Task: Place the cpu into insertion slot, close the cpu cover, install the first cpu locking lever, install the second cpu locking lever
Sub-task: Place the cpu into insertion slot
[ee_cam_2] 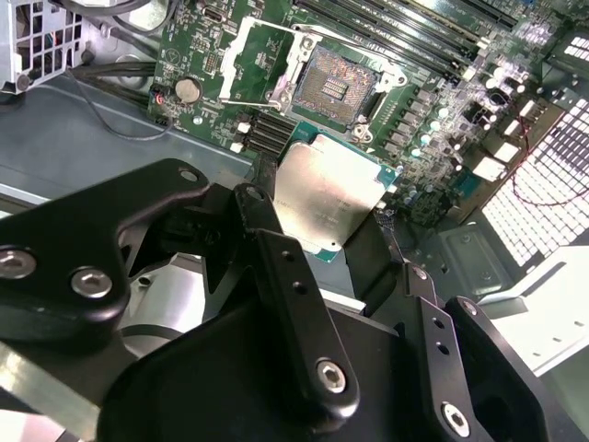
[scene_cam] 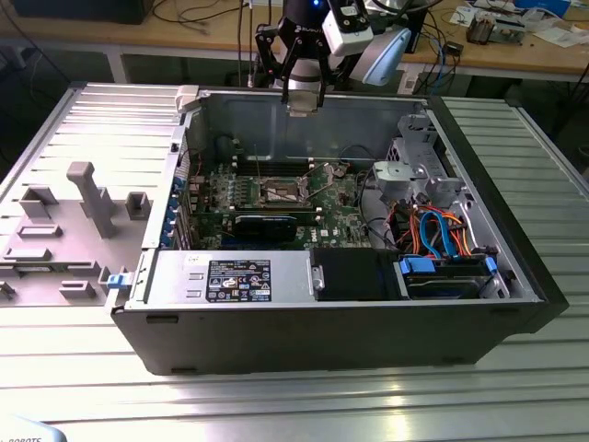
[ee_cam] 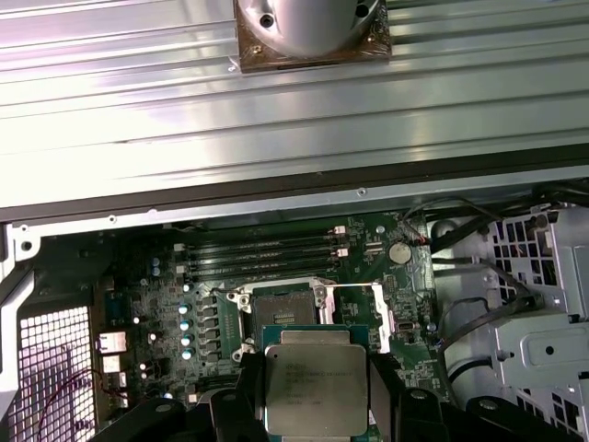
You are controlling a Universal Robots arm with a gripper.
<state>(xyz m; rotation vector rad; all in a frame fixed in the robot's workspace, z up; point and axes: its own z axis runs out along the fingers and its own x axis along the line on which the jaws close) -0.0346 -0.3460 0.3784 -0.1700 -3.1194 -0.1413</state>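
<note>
My gripper (scene_cam: 304, 99) hangs above the open computer case, over its back wall. It is shut on the cpu (ee_cam_2: 331, 195), a flat silver-grey square chip with a thin green rim, pinched by two opposite edges between the black fingers (ee_cam_2: 262, 221). In the first wrist view the cpu (ee_cam: 316, 387) sits in my gripper (ee_cam: 316, 394), well above the board. The insertion slot (ee_cam: 281, 310) lies bare, a dark square recess with a silver border. Beside it the cpu cover (ee_cam: 357, 315) stands swung open, the green board showing through its cut-out. The insertion slot (ee_cam_2: 336, 85) and the cpu cover (ee_cam_2: 262, 55) are beyond the chip.
A long black graphics card (scene_cam: 267, 224) lies in front of the socket and memory slots (ee_cam: 262, 250) behind it. A silver drive cage (scene_cam: 419, 170) with blue and orange cables (scene_cam: 442, 235) fills the exterior view's right. A grey fixture tray (scene_cam: 64, 221) lies left of the case.
</note>
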